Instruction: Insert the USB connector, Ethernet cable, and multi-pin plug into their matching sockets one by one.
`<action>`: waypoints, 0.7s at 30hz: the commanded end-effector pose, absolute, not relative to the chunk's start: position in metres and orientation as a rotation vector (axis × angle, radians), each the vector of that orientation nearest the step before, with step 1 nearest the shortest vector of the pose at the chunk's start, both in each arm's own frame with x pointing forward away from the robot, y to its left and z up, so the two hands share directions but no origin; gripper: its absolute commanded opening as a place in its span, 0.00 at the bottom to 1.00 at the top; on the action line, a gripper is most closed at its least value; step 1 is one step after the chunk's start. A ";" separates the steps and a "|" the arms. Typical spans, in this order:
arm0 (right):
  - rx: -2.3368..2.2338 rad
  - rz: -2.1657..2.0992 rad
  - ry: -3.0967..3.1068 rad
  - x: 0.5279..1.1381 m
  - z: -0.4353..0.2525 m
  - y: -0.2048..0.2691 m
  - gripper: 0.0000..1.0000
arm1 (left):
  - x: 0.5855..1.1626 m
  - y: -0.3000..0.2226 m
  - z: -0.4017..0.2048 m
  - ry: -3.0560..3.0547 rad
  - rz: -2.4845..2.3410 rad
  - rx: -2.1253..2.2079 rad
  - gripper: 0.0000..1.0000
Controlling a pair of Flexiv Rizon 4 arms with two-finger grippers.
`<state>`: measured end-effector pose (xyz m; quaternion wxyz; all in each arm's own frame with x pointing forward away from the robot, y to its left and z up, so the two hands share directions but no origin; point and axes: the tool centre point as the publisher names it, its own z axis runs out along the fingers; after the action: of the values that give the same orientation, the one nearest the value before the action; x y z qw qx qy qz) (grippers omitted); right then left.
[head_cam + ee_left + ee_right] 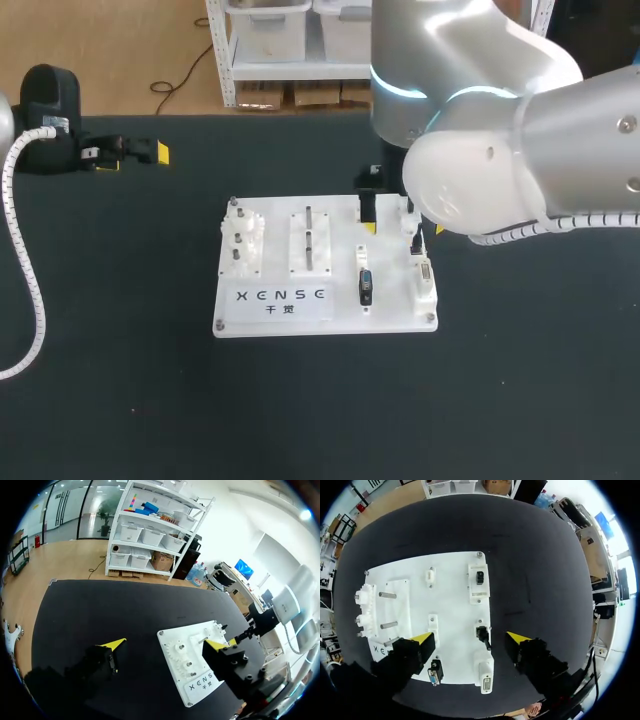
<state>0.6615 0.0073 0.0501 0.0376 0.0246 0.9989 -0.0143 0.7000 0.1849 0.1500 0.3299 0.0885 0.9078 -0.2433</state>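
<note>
White board lies at the centre of the head frame on a black mat. It carries gears at its left end, then pegs, and connector fittings toward its right end.

Right arm enters from the right and fills the upper right of the frame. The right claw hangs over the board's upper right part, fingers pointing down. In the right wrist view this claw stands wide open, its yellow tips well apart and touching nothing. A black plug with a short lead sits on the board between the tips, nearer one of them but clear of both. In the head frame the same plug lies just under the arm's edge. A blue-faced plug rests on the board close beside the other finger; it appears at the board's lower middle right in the head frame. A white multi-pin socket stands just beside it, and a white block with a black socket lies ahead of the claw.

Left claw is at the upper left of the head frame, over the mat and well apart from the board. It is open and empty in the left wrist view, with the board ahead of it.
</note>
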 end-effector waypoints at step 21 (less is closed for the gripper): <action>-0.116 0.004 3.090 0.634 0.058 0.063 1.00 | 0.700 0.185 0.150 2.374 -0.636 0.231 1.00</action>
<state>0.6326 0.0578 0.0609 0.0314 -0.0349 0.9989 0.0032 0.7000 0.1849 0.1500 0.3299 0.0885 0.9078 -0.2433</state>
